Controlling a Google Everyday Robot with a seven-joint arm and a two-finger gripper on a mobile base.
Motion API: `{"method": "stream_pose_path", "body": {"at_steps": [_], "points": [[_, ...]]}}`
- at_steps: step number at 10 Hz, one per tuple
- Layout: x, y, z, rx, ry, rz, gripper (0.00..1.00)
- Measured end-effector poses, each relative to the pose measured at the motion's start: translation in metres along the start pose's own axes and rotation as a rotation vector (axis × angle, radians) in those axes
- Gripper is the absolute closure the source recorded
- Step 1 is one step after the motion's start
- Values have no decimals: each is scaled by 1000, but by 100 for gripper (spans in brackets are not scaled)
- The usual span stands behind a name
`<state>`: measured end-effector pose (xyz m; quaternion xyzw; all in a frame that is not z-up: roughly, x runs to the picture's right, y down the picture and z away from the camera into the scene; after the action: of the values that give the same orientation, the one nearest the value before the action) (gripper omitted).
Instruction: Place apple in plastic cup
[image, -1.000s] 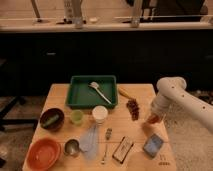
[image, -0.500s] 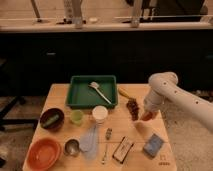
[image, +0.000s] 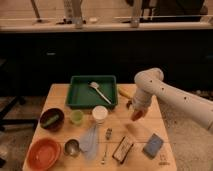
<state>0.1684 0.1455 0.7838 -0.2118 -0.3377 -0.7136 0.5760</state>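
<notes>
The apple (image: 136, 115) is a small orange-red fruit held in my gripper (image: 135, 112), a little above the wooden table (image: 60, 97), right of its middle. The gripper is shut on it, and the white arm reaches in from the right. The plastic cup (image: 76, 117) is short and light green. It stands upright on the table to the left of the taller white cup (image: 100, 114), well left of the gripper. The white cup stands between the gripper and the plastic cup.
A green tray (image: 80, 99) with a utensil sits at the back. A dark bowl (image: 52, 120), an orange bowl (image: 44, 153) and a metal cup (image: 72, 147) are at the left. A blue cloth (image: 91, 140), a fork (image: 105, 150), a packet (image: 122, 149) and a blue sponge (image: 153, 145) lie in front.
The gripper has moved left across the table with the apple in it, from near the right edge toward the middle. Nothing else has moved.
</notes>
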Motion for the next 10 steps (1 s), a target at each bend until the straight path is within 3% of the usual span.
{"method": "stream_pose_path", "body": {"at_steps": [5,10], "points": [[9,-42,-10,-13,2,-87,100],[10,-44,-10,-14,2,-91,100]]}}
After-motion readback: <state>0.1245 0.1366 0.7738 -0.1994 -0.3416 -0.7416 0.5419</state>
